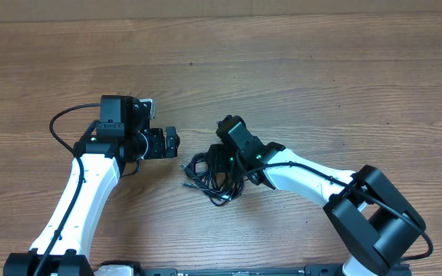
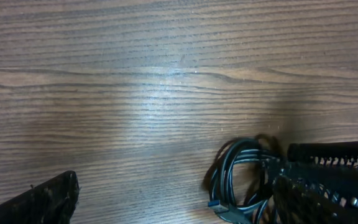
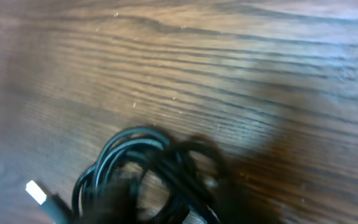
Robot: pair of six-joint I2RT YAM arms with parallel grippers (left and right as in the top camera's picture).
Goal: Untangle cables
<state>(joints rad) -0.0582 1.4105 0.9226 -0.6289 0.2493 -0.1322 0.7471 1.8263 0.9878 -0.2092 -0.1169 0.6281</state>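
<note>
Two white-and-black arms [image 1: 83, 192] rise closest to the overhead view, one on each side, and each ends in a black claw. Between them lie the cables [image 1: 209, 172]: one small knotted bundle of thin, glossy black wires looped over one another. The strands are too tangled to count. Two small plug ends [image 1: 184, 165] poke out of its left side, and the right wrist view shows a pale rectangular plug [image 3: 36, 191] at the bundle's lower left.

One brown counter [image 1: 321, 69] with fine, streaky wood grain carries everything.

The left claw [image 1: 162, 126] sits just left of the bundle and clear of it. Its fingers are spread wide with only bare wood between them. The right claw [image 1: 222, 159] hangs directly over the bundle's upper right. That wrist view is blurred and dark at the bottom, so I cannot tell whether its fingers are apart or clamped on the wires.
</note>
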